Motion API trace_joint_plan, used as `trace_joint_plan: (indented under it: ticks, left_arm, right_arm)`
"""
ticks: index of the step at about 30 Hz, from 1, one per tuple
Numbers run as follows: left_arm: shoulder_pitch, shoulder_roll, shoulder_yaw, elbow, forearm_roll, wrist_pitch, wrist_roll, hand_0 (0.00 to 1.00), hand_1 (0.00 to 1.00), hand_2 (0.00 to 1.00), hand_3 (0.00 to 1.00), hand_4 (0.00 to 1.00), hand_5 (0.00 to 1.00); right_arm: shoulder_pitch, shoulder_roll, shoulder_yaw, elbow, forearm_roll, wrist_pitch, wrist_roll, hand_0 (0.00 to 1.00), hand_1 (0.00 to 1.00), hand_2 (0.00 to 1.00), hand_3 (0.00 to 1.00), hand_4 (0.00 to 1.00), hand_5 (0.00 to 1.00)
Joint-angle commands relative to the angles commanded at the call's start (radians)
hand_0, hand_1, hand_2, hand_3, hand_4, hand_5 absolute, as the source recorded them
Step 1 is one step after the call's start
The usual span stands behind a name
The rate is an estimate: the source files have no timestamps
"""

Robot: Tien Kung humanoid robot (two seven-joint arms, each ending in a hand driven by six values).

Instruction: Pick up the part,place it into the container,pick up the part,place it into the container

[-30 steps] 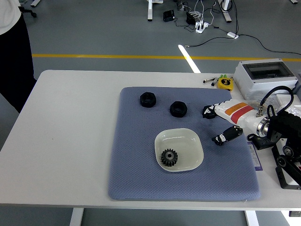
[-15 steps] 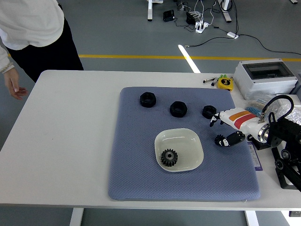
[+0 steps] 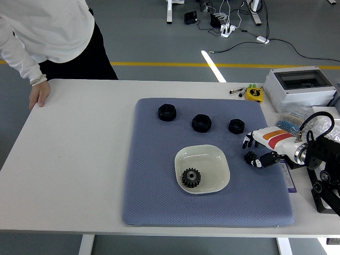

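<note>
Judging by its look, the small black nut-shaped metal part just up-left of my right hand is stiff, dense and probably a bit slick; I would pinch it across its outer flats. My hand hangs empty, fingers loosely apart, over the blue-grey padded mat. Two more black parts lie farther left. The shallow cream-coloured dish, left of my hand, already holds a black toothed gear. Nothing blocks the way. A person's hand rests on the white counter, well apart.
</note>
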Motion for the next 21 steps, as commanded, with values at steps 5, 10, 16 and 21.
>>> trace_joint_plan:
  ticks: [5, 10, 16, 21]
  left_arm:
    - [-0.001, 0.001, -0.002, 0.000, 0.010, 0.000, 0.002, 0.741, 0.738, 0.793, 0.590, 0.703, 0.650]
    - [0.001, 0.001, -0.008, 0.000, 0.020, 0.000, 0.004, 0.741, 0.736, 0.792, 0.590, 0.702, 0.651]
    - [0.002, 0.001, -0.029, 0.000, 0.055, 0.001, 0.011, 0.741, 0.733, 0.791, 0.590, 0.701, 0.652]
    - [0.003, 0.001, -0.043, 0.000, 0.081, 0.002, 0.016, 0.741, 0.733, 0.791, 0.590, 0.701, 0.652]
  right_arm:
    - [-0.005, -0.008, -0.002, 0.009, 0.002, 0.015, 0.001, 0.424, 0.512, 0.585, 0.573, 0.760, 0.159]
    - [-0.010, -0.014, -0.009, 0.016, 0.004, 0.026, 0.000, 0.414, 0.505, 0.578, 0.567, 0.752, 0.152]
    - [-0.016, -0.016, -0.015, 0.024, 0.008, 0.029, 0.001, 0.399, 0.489, 0.562, 0.549, 0.739, 0.148]
    - [-0.016, -0.016, -0.018, 0.028, 0.012, 0.029, 0.002, 0.399, 0.489, 0.562, 0.549, 0.739, 0.148]
